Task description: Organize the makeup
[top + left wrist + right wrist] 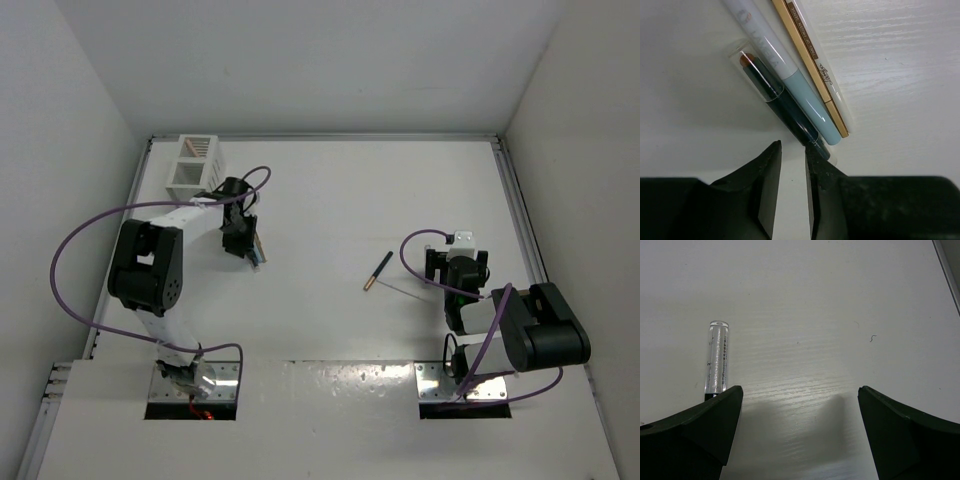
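Left wrist view: the left gripper (792, 147) is nearly closed, with a narrow gap and nothing in it. Its right finger appears to touch the end of the dark stick (775, 97). That stick, the pale blue stick (810, 105) and the tan pencil (810, 65) lie side by side, long axes diagonal.

Right wrist view: the right gripper (800, 400) is wide open and holds nothing. A clear-capped stick (719, 357) lies just beside its left finger, pointing away.

Top external view: the black stick with copper tip (378, 271) lies alone mid-table, diagonal, copper end nearer the arms.
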{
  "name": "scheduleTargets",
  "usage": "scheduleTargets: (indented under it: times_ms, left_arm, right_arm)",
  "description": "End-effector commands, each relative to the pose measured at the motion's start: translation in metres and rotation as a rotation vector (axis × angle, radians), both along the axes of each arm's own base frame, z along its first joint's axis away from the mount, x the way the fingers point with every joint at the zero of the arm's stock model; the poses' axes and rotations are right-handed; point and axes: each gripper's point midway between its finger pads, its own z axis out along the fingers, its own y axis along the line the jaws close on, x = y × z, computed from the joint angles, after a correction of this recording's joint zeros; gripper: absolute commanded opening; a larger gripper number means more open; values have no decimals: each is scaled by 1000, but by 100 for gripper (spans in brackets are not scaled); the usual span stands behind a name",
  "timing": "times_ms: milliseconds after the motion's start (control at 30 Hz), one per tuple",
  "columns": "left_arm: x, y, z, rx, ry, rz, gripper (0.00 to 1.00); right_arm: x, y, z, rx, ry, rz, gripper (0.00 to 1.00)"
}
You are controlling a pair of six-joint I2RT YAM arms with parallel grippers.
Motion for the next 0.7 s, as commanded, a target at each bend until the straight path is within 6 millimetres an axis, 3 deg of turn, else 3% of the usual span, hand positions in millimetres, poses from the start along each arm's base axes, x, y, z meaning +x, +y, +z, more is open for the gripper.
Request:
scheduleTargets:
  times_ms: [0, 100, 300, 433, 667]
  left_arm:
    - [9, -6, 12, -55, -39, 42, 32]
    - [17, -1, 16, -25, -68, 55, 36]
    - [31, 12, 5, -8, -77, 124, 38]
    - [38, 10, -4, -10, -73, 133, 39]
    - [39, 18, -16, 17, -56, 150, 39]
  right_arm:
    - [-21, -1, -14, 1, 35, -2, 99]
    - [-21, -2, -14, 1, 35, -4, 99]
    - [-22, -2, -15, 1, 40, -4, 99]
    - [-22, -1, -14, 1, 37, -1, 99]
    - [-21, -1, -14, 0, 37, -2, 99]
